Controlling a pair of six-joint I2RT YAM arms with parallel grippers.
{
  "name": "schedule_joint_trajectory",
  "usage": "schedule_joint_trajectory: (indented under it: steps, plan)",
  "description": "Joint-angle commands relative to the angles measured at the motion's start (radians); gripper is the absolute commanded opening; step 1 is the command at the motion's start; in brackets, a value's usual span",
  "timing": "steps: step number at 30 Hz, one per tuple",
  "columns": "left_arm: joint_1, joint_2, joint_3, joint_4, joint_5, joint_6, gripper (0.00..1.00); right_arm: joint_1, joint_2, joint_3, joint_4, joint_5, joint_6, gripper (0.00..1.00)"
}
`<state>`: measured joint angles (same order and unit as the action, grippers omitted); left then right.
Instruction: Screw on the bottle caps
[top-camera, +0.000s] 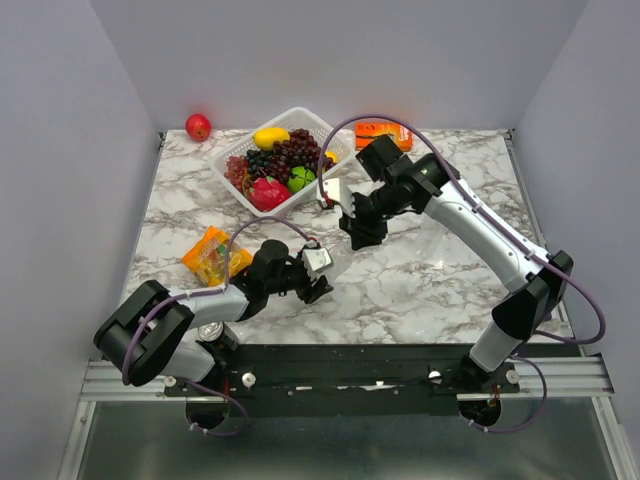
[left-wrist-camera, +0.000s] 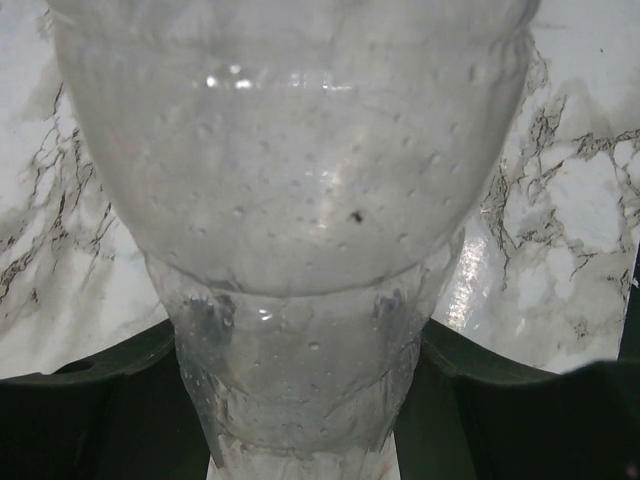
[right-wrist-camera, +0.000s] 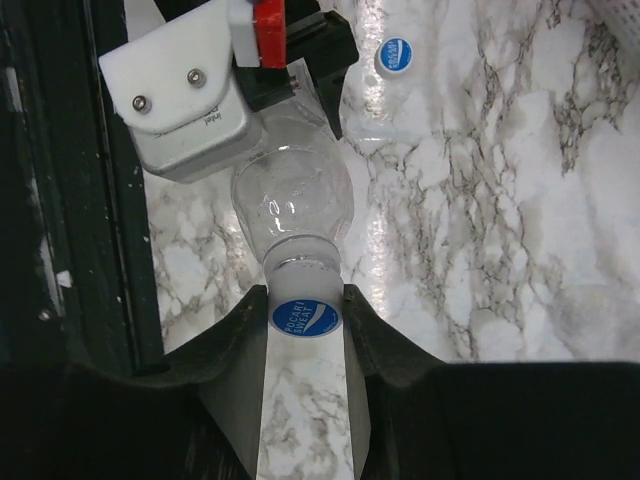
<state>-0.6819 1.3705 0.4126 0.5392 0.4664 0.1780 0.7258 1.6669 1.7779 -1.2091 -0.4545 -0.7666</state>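
- Now right gripper (right-wrist-camera: 305, 300) is clenched on the blue cap (right-wrist-camera: 305, 317) seated on the neck; keep it square to the threads and twist without side push.
- Left gripper (left-wrist-camera: 300, 400) grasps the bottle (left-wrist-camera: 290, 180) over the marble table (right-wrist-camera: 500, 200); it should brace against the turn.
- Bottle is clear, bare of any label, droplet-flecked.

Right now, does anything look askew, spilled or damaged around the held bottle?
Nothing stands out. The blue cap sits straight on the bottle held by the left gripper, the right gripper pinching it; no spill shows.
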Motion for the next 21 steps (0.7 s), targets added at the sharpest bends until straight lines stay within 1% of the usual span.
schedule_joint_trajectory:
  steps: [1,7,9,10,11,13,14,15,16,17,20,21]
  plan:
    - [0.005,-0.065,0.006,0.165,-0.074,-0.023,0.0,-0.006,0.065,0.008,-0.113,-0.102,0.184,0.33]
    - [0.005,-0.053,0.023,0.142,-0.12,0.021,0.0,-0.015,0.099,0.009,-0.125,-0.127,0.233,0.33]
    - [0.005,-0.048,0.02,0.125,-0.123,0.04,0.0,-0.017,0.111,0.04,-0.125,-0.099,0.228,0.33]
    - [0.005,-0.048,0.02,0.117,-0.12,0.049,0.0,-0.017,0.116,0.066,-0.129,-0.087,0.225,0.35]
    - [0.007,-0.045,0.022,0.085,-0.114,0.064,0.0,-0.019,0.129,0.093,-0.135,-0.075,0.217,0.4]
    - [0.005,-0.033,0.032,0.042,-0.08,0.092,0.0,-0.017,0.136,0.201,-0.135,-0.021,0.214,0.46]
    - [0.007,-0.03,0.029,0.027,-0.069,0.1,0.0,-0.016,0.145,0.24,-0.136,-0.009,0.217,0.53]
    - [0.005,-0.022,0.026,0.021,-0.037,0.107,0.0,-0.017,0.151,0.292,-0.142,0.005,0.219,0.55]
    - [0.005,-0.018,0.031,0.004,-0.023,0.121,0.0,-0.017,0.159,0.39,-0.154,0.011,0.219,0.58]
    - [0.005,-0.01,0.037,-0.028,-0.014,0.121,0.0,-0.017,0.166,0.447,-0.185,0.016,0.22,0.61]
    - [0.005,-0.002,0.041,-0.038,0.011,0.111,0.0,-0.017,0.177,0.561,-0.234,0.033,0.227,0.65]
    - [0.007,0.001,0.048,-0.039,0.02,0.104,0.0,-0.017,0.147,0.554,-0.243,0.03,0.195,0.65]
